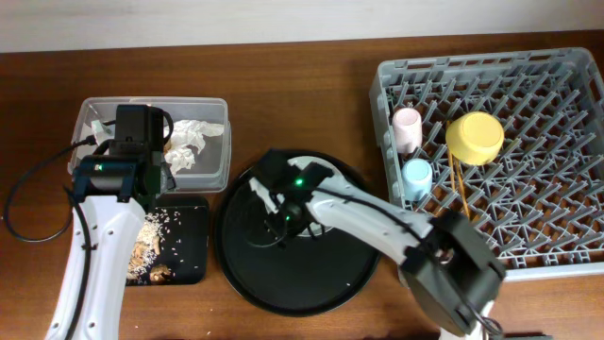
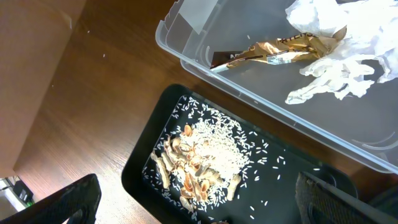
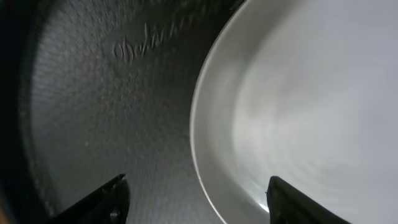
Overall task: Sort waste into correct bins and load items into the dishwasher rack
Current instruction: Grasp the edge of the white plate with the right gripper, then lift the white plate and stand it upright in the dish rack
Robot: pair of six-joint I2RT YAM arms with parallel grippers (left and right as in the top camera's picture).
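Note:
My left gripper [image 2: 196, 205] hangs open over the shallow black tray [image 2: 292, 180], which holds beige food scraps [image 2: 202, 155] and rice. Beside it, the clear tub [image 1: 215, 165] contains crumpled white paper [image 2: 339, 62] and a brown shiny wrapper [image 2: 280, 50]. My right gripper [image 3: 202, 208] is open, low over the round black tray [image 1: 330, 274]. The rim of the pale plate [image 3: 311, 99] lies between its fingers; overhead, my arm hides the plate. The dishwasher rack [image 1: 557, 85] holds a pink cup [image 1: 407, 129], a light-blue cup [image 1: 416, 177], a yellow bowl [image 1: 475, 137] and chopsticks [image 1: 461, 184].
Brown wooden table [image 1: 302, 85] runs all around. The rack fills the right side, and its front edge reaches near my right arm's base. A black cable [image 1: 24, 203] loops at the left of my left arm.

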